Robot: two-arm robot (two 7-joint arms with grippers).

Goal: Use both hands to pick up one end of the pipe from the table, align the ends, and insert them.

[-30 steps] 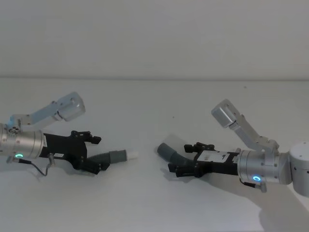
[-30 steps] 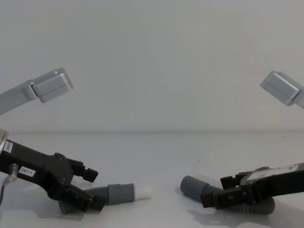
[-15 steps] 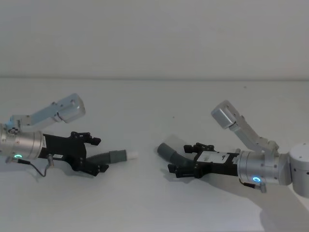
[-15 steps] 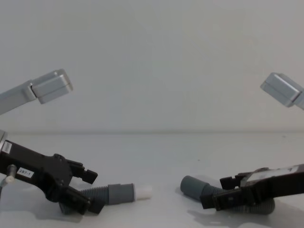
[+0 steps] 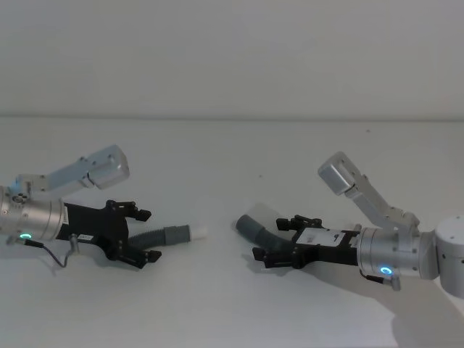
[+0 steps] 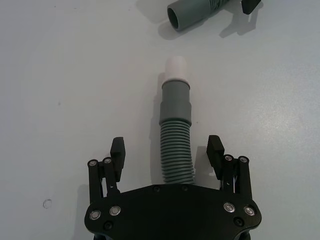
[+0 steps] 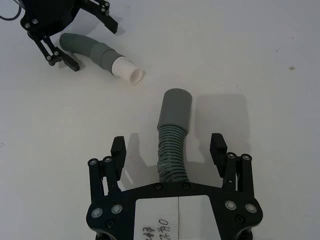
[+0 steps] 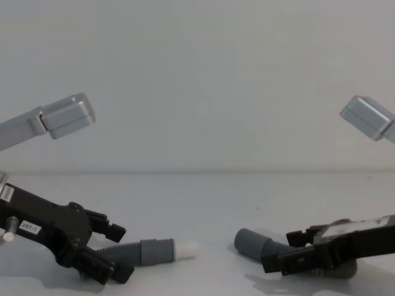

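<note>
Two pieces of the pipe lie on the table. The left piece ends in a grey collar and a white plug tip that points right. My left gripper is open, its fingers standing either side of the piece's corrugated rear without touching it. The right piece has a dark-grey socket cuff facing left. Open as well, my right gripper straddles its corrugated part. A gap separates the two ends.
Both silver arm links rise behind the grippers, the left link and the right link. The right wrist view also shows the left gripper farther off. Bare table surface lies in front of and behind the pipe pieces.
My left gripper has slid back to the left along its hose piece, uncovering more corrugation. The right gripper and both pipe pieces have stayed about where they were.
</note>
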